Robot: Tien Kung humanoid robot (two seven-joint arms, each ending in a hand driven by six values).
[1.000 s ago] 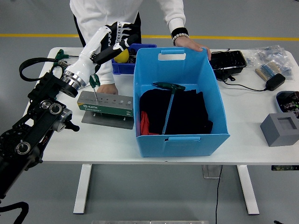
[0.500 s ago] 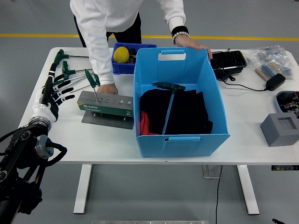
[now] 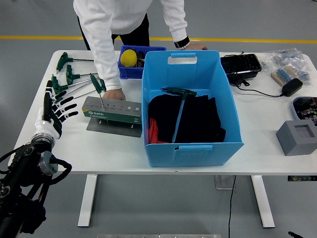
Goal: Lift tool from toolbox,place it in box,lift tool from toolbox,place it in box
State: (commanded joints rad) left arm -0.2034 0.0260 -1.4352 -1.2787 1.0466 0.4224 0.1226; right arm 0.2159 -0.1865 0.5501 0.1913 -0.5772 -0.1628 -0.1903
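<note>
— On the green tool stand (image 3: 111,112), what can be read?
— "SATA" in white at its left end; smaller print beside it is too fine to read. One green T-handle hex key (image 3: 99,90) stands upright in it.
— Across the head view, where are the other tools?
— One T-handle key (image 3: 177,105) lies inside the blue box (image 3: 190,146) on black cloth (image 3: 198,119). Several more keys (image 3: 69,79) lie loose on the white table (image 3: 124,148), left of the stand.
— And the robot's left hand (image 3: 53,110)?
— Fingers spread, empty, over the table's left edge, slightly lower than half a second ago.
— The person?
— One hand (image 3: 115,94) rests behind the stand; the other hand (image 3: 194,46) has slid back from the box's far rim corner.
</note>
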